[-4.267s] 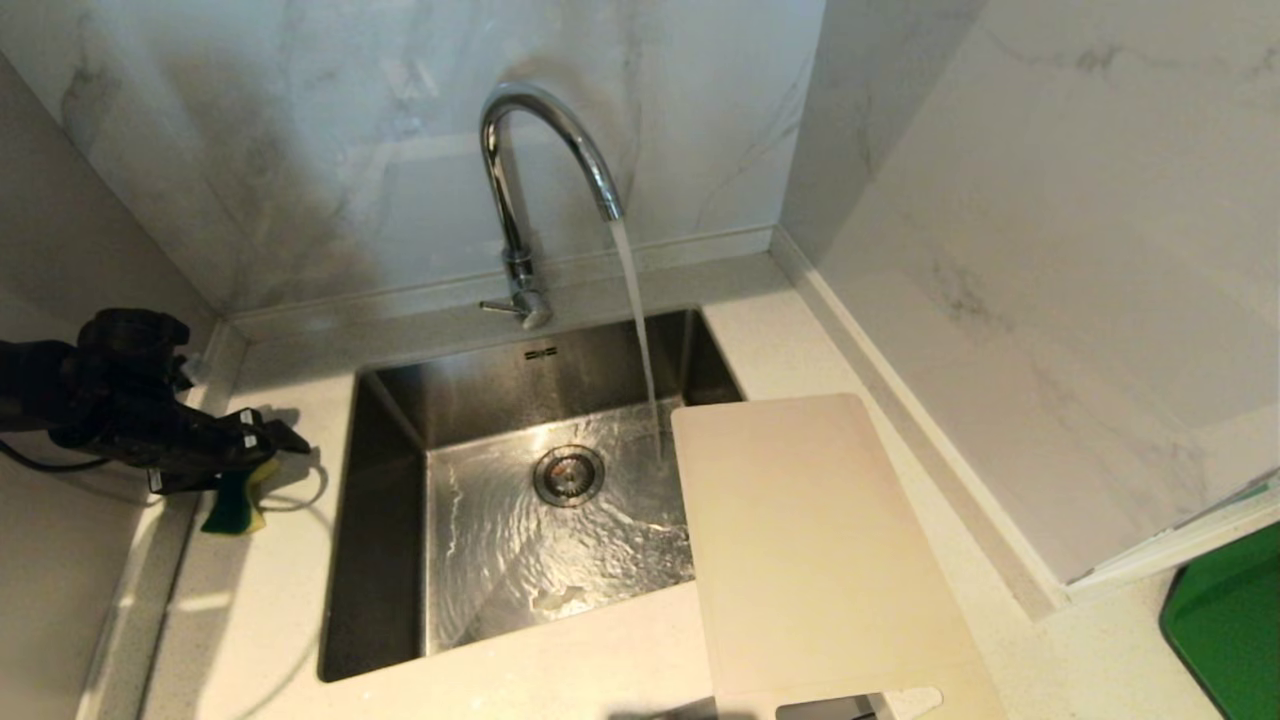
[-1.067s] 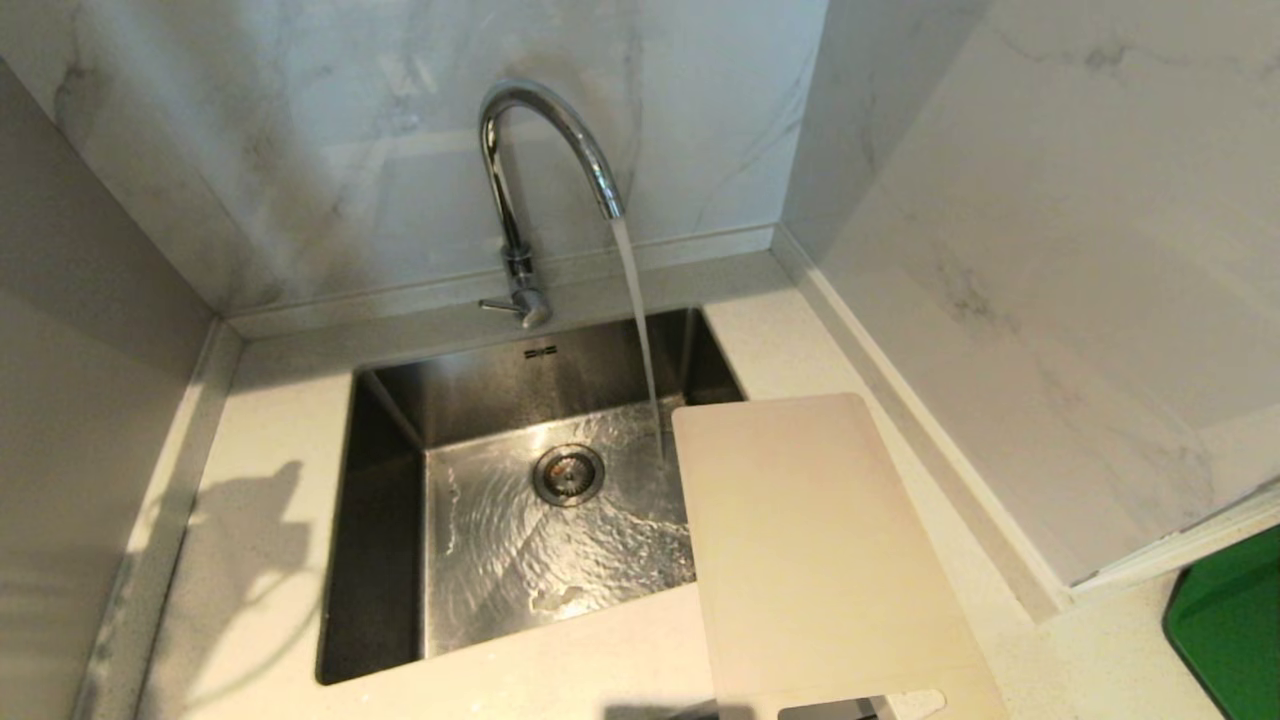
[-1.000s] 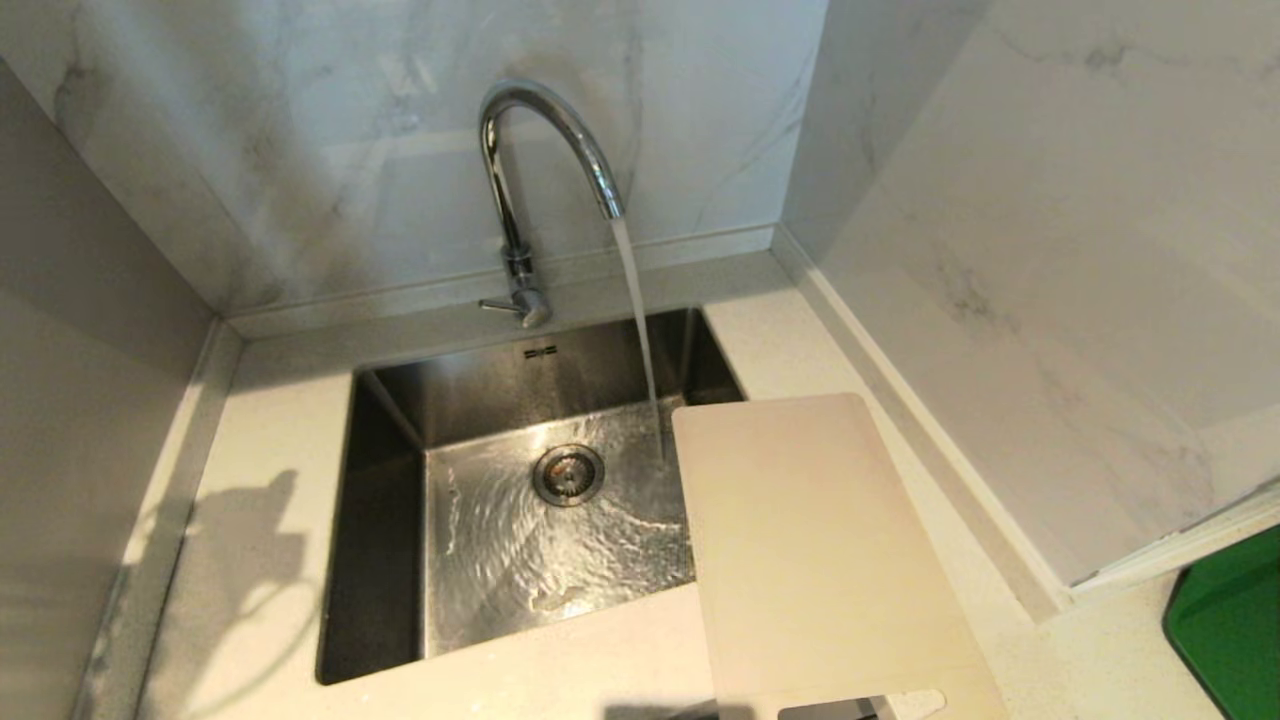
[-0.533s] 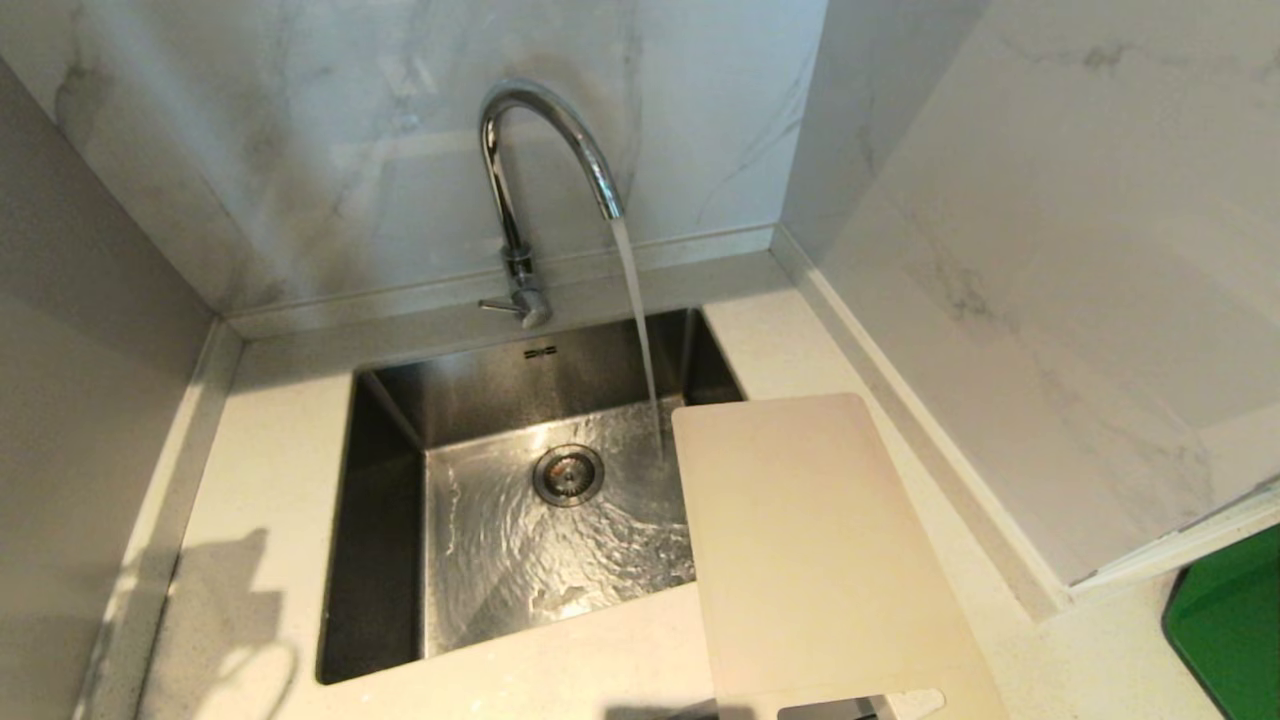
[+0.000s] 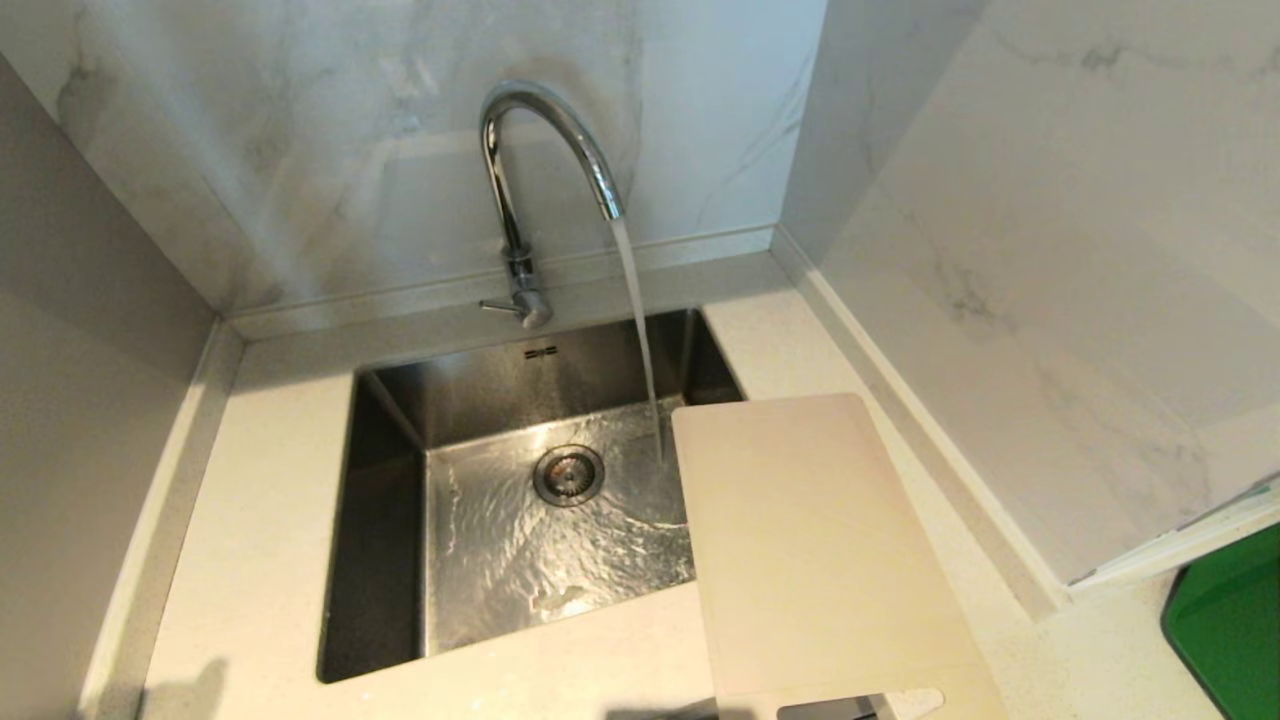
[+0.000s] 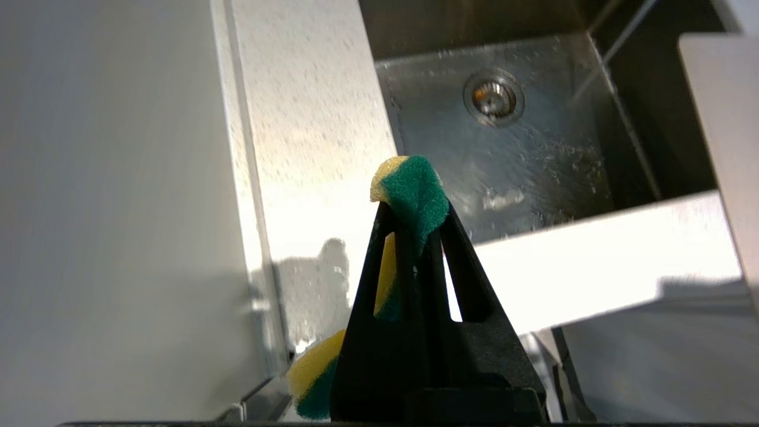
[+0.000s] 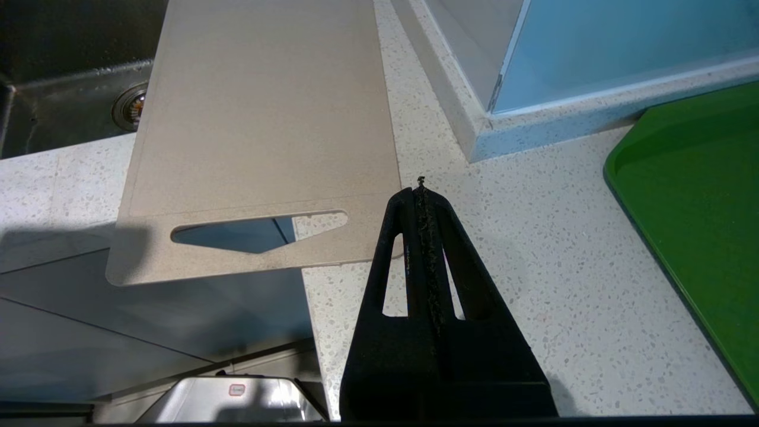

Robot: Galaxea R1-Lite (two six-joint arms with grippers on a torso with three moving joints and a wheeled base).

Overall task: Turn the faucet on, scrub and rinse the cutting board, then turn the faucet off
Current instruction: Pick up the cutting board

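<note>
The chrome faucet (image 5: 520, 180) arches over the steel sink (image 5: 390, 420), and water streams from its spout into the basin. The beige cutting board (image 5: 810, 550) lies on the counter right of the sink, one end overhanging the basin, its handle cutout (image 7: 255, 228) past the counter's near edge. My left gripper (image 6: 412, 207) is shut on a yellow-and-green sponge (image 6: 415, 193), above the counter near the sink's front left corner; it is outside the head view. My right gripper (image 7: 421, 193) is shut and empty, beside the board's handle end.
A green tray (image 5: 1230, 630) lies at the far right of the counter (image 5: 260, 520). Marble walls (image 5: 330, 150) close in behind the sink and at its right. The drain (image 5: 568, 474) sits mid-basin. The faucet's lever (image 5: 497, 306) points left at its base.
The left arm with the sponge has left the head view since four seconds ago. Over the last second its shadow slid down the left counter toward the near edge. Water keeps running.
</note>
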